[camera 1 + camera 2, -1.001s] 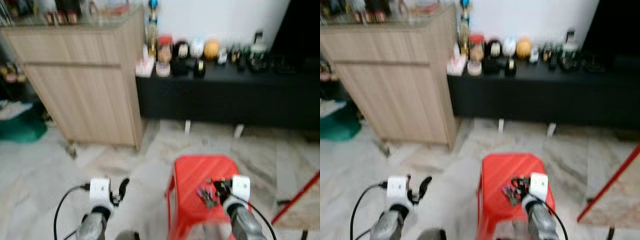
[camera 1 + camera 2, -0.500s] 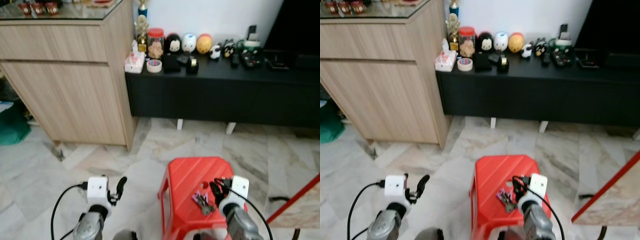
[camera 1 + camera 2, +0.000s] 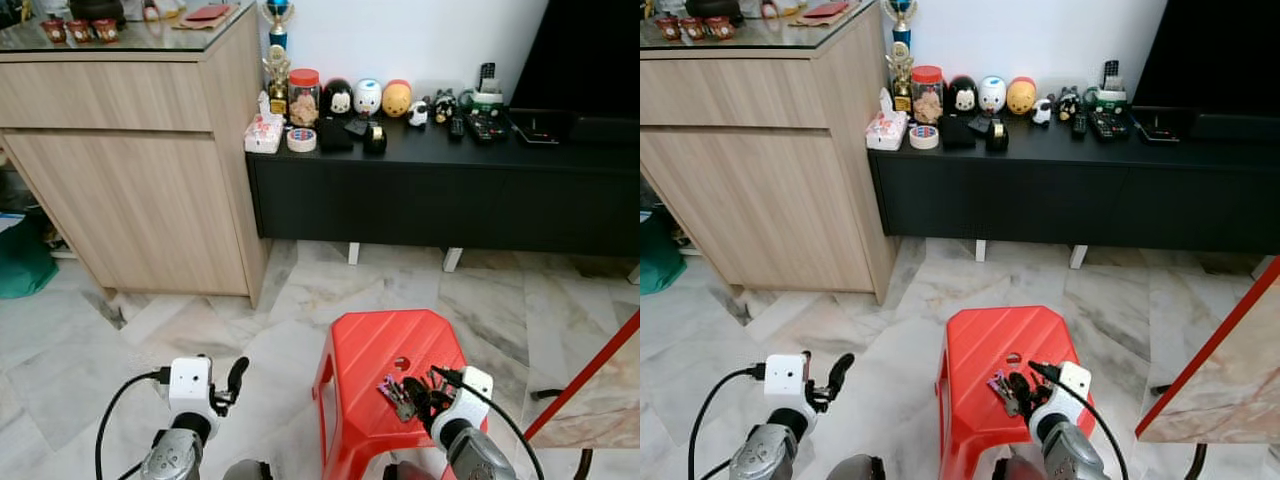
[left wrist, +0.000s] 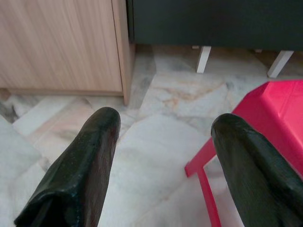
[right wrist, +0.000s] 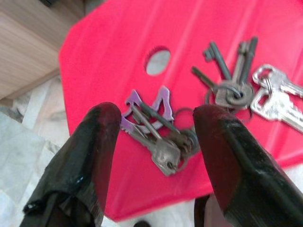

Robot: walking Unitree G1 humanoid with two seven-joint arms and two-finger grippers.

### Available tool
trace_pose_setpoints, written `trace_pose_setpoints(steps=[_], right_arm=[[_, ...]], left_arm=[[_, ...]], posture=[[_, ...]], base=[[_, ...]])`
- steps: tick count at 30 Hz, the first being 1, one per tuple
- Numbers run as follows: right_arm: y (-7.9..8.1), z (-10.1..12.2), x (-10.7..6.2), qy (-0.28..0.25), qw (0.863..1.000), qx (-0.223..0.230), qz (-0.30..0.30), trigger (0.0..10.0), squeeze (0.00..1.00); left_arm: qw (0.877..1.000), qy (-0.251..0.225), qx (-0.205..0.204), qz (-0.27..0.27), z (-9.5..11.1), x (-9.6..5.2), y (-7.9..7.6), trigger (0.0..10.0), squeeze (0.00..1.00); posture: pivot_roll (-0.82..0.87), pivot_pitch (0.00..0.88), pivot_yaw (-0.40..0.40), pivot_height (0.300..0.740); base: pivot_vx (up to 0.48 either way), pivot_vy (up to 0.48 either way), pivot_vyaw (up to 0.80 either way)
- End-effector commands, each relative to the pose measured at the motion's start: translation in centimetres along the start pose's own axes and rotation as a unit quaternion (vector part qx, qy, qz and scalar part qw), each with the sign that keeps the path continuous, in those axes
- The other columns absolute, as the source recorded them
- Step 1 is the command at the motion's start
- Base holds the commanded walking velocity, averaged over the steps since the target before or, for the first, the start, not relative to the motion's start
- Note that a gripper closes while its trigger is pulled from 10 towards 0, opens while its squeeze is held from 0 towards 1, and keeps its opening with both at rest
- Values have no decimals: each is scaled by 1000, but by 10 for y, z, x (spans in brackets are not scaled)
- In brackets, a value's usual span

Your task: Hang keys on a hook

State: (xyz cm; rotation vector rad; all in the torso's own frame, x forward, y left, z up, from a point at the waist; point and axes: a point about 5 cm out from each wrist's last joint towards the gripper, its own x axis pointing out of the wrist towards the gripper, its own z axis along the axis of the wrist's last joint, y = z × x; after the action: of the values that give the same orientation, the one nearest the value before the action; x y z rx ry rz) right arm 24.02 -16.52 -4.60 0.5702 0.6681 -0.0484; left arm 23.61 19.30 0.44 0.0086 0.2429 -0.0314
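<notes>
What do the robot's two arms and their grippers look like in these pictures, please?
Both arms are silver-grey and rounded. Each wrist carries a white boxy camera module fed by a thin black cable that loops out to the side. The left gripper and right gripper each have two long black fingers with blunt, rounded tips and a matte, slightly scuffed surface. No markings can be made out.

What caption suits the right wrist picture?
Open right gripper poised over a bunch of keys lying on a red stool.

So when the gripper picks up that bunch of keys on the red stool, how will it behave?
The bunch of keys likely goes floppy: separate keys on linked rings would dangle and swing. Smooth metal may slip between the right gripper fingers. Pushed, it would probably slide across the red stool.
</notes>
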Motion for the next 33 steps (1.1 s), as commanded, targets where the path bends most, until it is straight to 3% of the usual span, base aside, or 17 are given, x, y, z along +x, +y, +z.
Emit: trace_pose_setpoints(steps=[1,6,14,21,26,33], right_arm=[[7,8,4,-4,999,32,1,10000,0],[10,9,5,5,997,74,0,10000,0],[5,5,4,36,995,92,-30,10000,0],[-7,15,-1,-25,990,116,-79,10000,0],[-7,17,-2,-32,990,119,-68,10000,0],[-6,5,-2,20,992,102,-64,10000,0]], left_arm=[[1000,6,9,0,-3,-2,2,10000,0],[1000,8,11,4,-4,-3,4,10000,0],[1000,14,13,9,-8,-6,6,10000,0],[1000,15,16,7,-10,-6,4,10000,0],[1000,17,20,1,-11,-5,2,10000,0],[1000,18,23,1,-12,-5,2,10000,0]], posture=[[27,17,-33,636],[35,20,-36,636],[33,24,-40,636],[27,22,-43,636],[23,13,-44,636],[29,9,-47,636]], base=[[0,0,0],[0,0,0],[0,0,0],[0,0,0],[0,0,0],[0,0,0]])
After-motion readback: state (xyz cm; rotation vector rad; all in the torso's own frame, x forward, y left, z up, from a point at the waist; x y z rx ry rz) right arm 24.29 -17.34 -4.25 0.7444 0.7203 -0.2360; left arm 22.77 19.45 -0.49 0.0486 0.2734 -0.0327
